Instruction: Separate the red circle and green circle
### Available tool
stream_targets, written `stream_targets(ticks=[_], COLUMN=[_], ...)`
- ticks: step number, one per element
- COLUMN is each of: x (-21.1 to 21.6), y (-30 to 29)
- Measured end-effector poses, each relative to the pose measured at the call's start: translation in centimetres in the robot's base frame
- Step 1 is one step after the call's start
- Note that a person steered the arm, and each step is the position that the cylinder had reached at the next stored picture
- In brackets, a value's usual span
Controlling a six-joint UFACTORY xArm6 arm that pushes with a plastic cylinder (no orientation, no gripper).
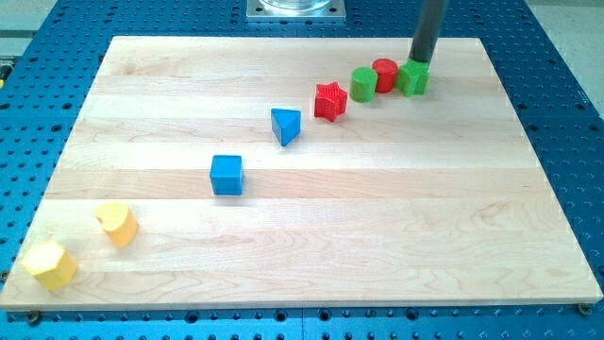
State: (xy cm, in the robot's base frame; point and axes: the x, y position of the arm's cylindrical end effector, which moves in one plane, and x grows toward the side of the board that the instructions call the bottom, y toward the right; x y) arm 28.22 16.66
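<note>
The red circle [385,74] stands near the board's top right, touching the green circle [363,83] on its left. A green star-like block [412,78] sits against the red circle's right side. My tip [418,62] is low, just behind the green star block, to the right of the red circle. The rod rises from there to the view's top.
A red star [330,101] lies left of the green circle. A blue triangle [285,125] and a blue cube [226,175] follow diagonally toward the bottom left. Two yellow blocks [117,224] [50,264] sit near the wooden board's [377,236] bottom-left corner.
</note>
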Motion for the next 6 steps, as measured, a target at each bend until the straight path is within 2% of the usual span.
stream_targets(ticks=[1, 2, 3, 4, 6], x=[0.3, -2.0, -1.2, 2.4, 5.7], y=[-1.5, -0.6, -6.2, -7.4, -10.0])
